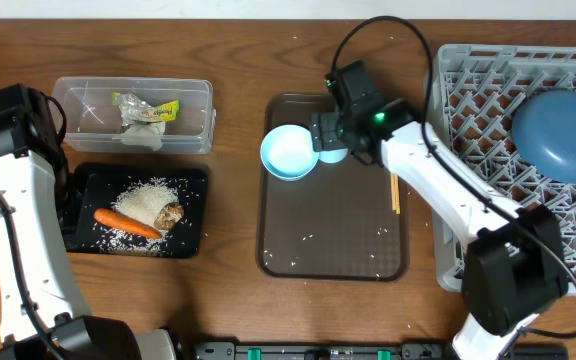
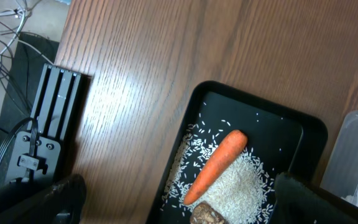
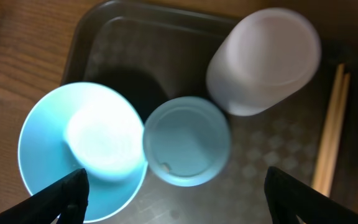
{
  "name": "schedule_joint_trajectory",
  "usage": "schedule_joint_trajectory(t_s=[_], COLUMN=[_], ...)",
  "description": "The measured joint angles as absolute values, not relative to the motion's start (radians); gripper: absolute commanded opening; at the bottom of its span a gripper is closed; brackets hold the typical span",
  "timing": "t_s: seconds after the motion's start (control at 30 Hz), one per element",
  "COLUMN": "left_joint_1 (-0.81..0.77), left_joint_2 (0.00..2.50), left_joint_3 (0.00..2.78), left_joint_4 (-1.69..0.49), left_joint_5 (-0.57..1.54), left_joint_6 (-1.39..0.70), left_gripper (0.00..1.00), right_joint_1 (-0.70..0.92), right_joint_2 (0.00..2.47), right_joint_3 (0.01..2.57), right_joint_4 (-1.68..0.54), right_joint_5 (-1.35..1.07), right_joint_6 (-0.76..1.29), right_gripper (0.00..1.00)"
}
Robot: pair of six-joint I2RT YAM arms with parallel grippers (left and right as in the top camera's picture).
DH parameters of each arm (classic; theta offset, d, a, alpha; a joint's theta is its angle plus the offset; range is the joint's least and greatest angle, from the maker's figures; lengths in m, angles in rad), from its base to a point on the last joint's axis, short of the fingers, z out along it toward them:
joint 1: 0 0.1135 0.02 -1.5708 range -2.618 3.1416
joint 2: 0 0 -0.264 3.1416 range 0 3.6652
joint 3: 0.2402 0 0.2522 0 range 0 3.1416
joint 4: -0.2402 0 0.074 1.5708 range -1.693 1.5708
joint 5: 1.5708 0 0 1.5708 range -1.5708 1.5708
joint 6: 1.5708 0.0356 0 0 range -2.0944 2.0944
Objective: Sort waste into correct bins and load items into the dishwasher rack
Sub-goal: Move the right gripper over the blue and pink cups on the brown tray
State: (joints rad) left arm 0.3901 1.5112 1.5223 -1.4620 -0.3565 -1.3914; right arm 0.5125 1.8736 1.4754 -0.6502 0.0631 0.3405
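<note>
The white-and-black jointed left arm (image 1: 13, 215) is rising from the near-left edge and bending over at its black wrist. Its black two-finger left gripper (image 2: 182, 202) is pointing downward with its fingers (image 2: 61, 196) spread wide, gripping nothing. The white-and-black jointed right arm (image 1: 438, 190) is stretching from the near-right corner diagonally toward the middle, its green-lit wrist tilting down, and its black two-finger right gripper (image 3: 182, 196) is hanging with both fingertips (image 3: 67, 193) well apart at the edges of its wrist view, holding nothing.

One carrot (image 1: 126, 222), one bowl (image 1: 289, 152), two cups (image 3: 186, 140) (image 3: 263, 60), one plate (image 1: 560, 135), two chopsticks (image 3: 329, 137), one rack (image 1: 468, 110).
</note>
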Motion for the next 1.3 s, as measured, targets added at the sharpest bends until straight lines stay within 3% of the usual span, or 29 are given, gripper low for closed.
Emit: schedule_joint_trajectory(t_s=[0.43,0.67,0.97,1.3], left_joint_1=[0.39,0.39,0.39,0.39], left_joint_2=[1.511,1.511,1.511,1.511], left_joint_3=[1.522,1.522,1.522,1.522], left_joint_4=[-1.462,-1.462,-1.462,-1.462], left_joint_5=[-0.356,-0.356,-0.356,-0.356], left_joint_6=[-1.391,-1.391,-1.391,-1.391], left_gripper=[0.98,0.98,0.98,0.98], right_joint_1=[0.53,0.53,0.53,0.53], right_joint_2=[1.965,1.965,1.988,1.994], right_joint_3=[1.475,1.475,1.475,1.475], right_joint_4=[-0.66,-0.638,-0.607,-0.57], right_joint_5=[0.11,0.132,0.162,0.17], right_joint_6=[0.473,0.492,0.498,0.498], right_gripper=[0.84,0.76,0.83,0.8])
